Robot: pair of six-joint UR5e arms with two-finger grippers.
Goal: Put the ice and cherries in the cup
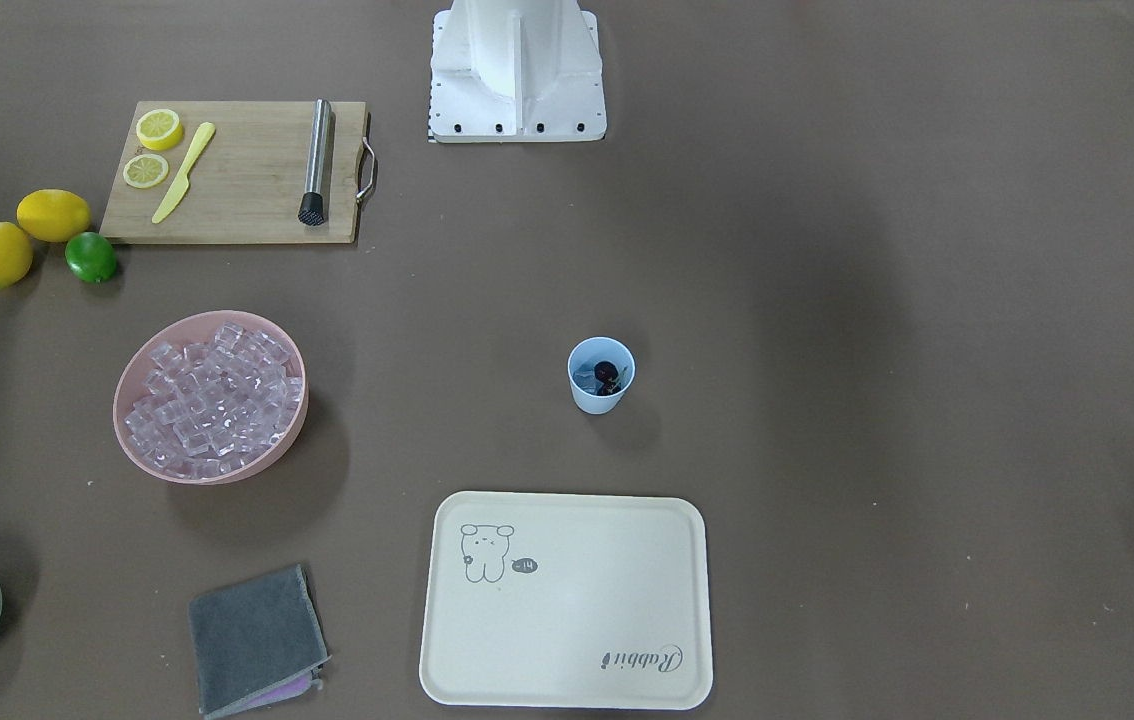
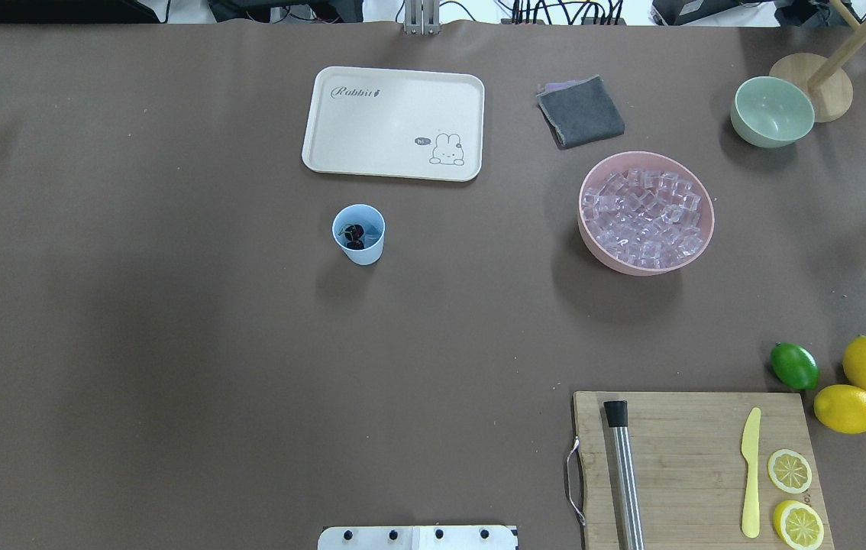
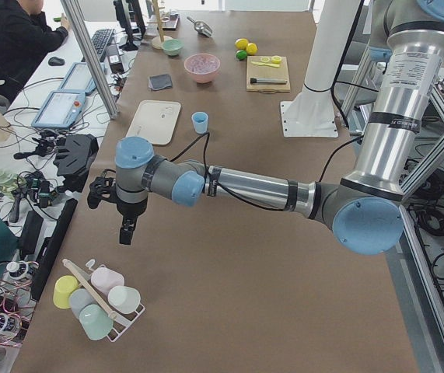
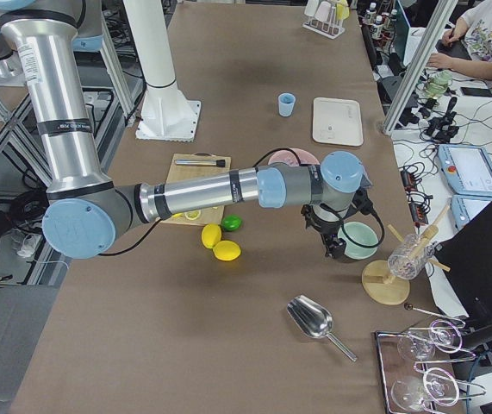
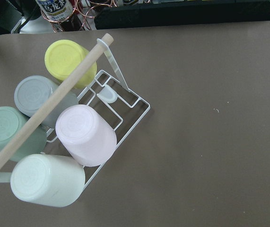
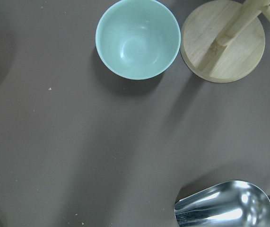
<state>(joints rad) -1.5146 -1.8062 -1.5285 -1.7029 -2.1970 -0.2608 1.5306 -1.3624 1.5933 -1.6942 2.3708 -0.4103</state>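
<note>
Right, from my seat the cup [image 2: 366, 252] stands upright on the brown table, just on the robot's side of the cream tray [image 2: 379, 130] and apart from it. Both cherries [image 2: 355, 236] lie inside the cup, dark against the blue. Something pale sits beside them in there, but I cannot tell whether it is ice. The rest of the ice [image 2: 645, 218] is heaped in the pink bowl [image 2: 593, 248], well apart from the cup on the robot's right.

Neither arm is near the cup. The left gripper [image 3: 127, 231] hangs pointing down over the table's far left end, near the rack of upturned cups [image 5: 54, 101]. I see it only from the side, so I cannot tell how its jaws stand. The right gripper [image 4: 335, 250] hangs at the opposite end, above bare table beside the green bowl [image 6: 138, 38], with the metal scoop [image 6: 224, 208] nearby. Its jaws I cannot read either.
</note>
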